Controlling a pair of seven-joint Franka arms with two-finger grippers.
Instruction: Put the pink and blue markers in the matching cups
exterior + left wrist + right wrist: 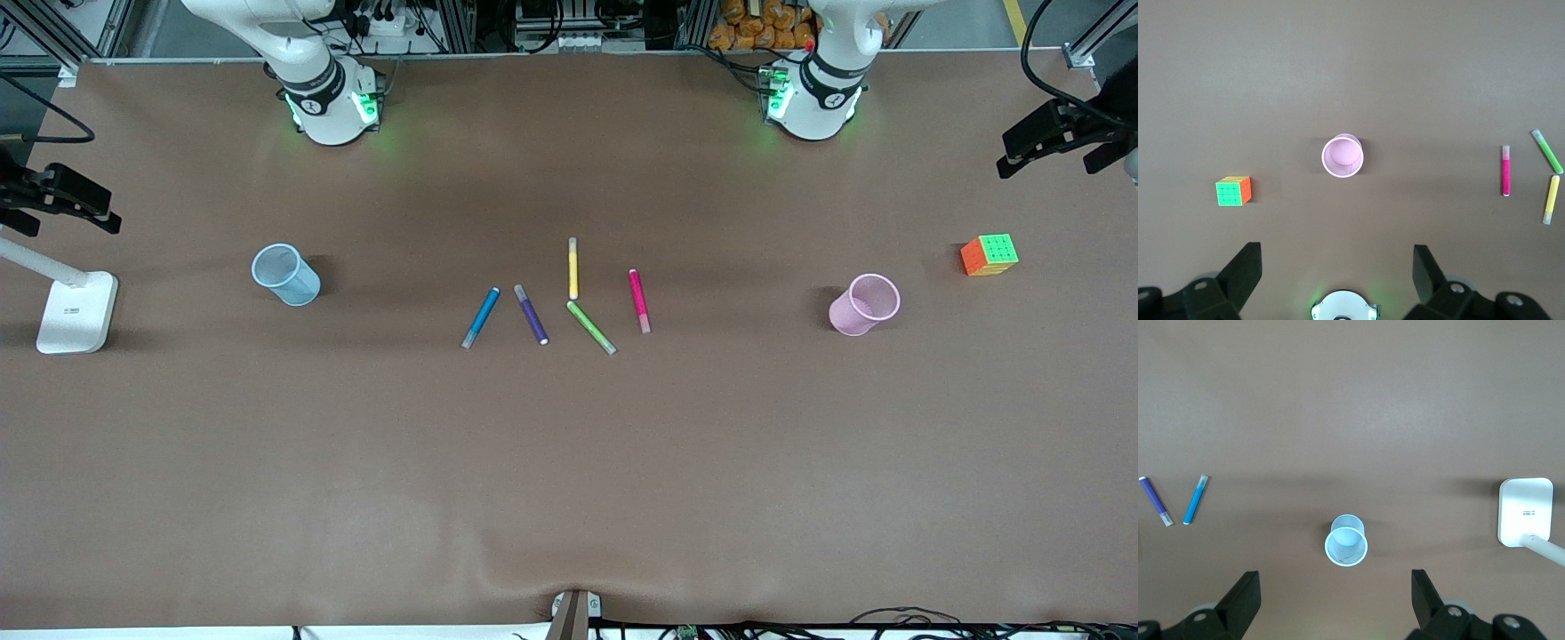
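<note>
Now both arms wait up high, jaws wide open, empty: left gripper [1337, 267] over pink cup [1343, 155], right gripper [1335, 587] over blue cup [1346, 541]. Go for pink marker [639, 300] mid-barrel, fingers across it; avoid green pen [591, 327] nearby.

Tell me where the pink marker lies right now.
The pink marker lies flat on the table in the marker cluster, at its end toward the left arm, beside the yellow marker and green marker, apart from the pink cup.

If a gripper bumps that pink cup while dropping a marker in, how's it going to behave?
The pink cup looks like thin translucent plastic standing upright and empty, so it is probably very light and would likely slide or tip at a nudge. It is taller than it is wide, which favours toppling. Once on its side, its round wall would probably let it roll toward the puzzle cube.
</note>
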